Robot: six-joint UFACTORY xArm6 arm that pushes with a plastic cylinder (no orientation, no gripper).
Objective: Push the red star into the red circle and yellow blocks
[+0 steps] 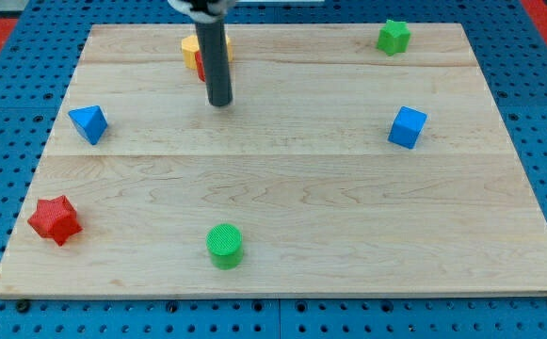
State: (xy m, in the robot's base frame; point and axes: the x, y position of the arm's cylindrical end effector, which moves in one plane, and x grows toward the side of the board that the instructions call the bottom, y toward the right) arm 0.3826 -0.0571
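- The rod's tip rests on the board, touching no block, just below the yellow block.
- A red block, probably the circle, is mostly hidden behind the rod.
- The red star sits far off, near the view's bottom-left corner.
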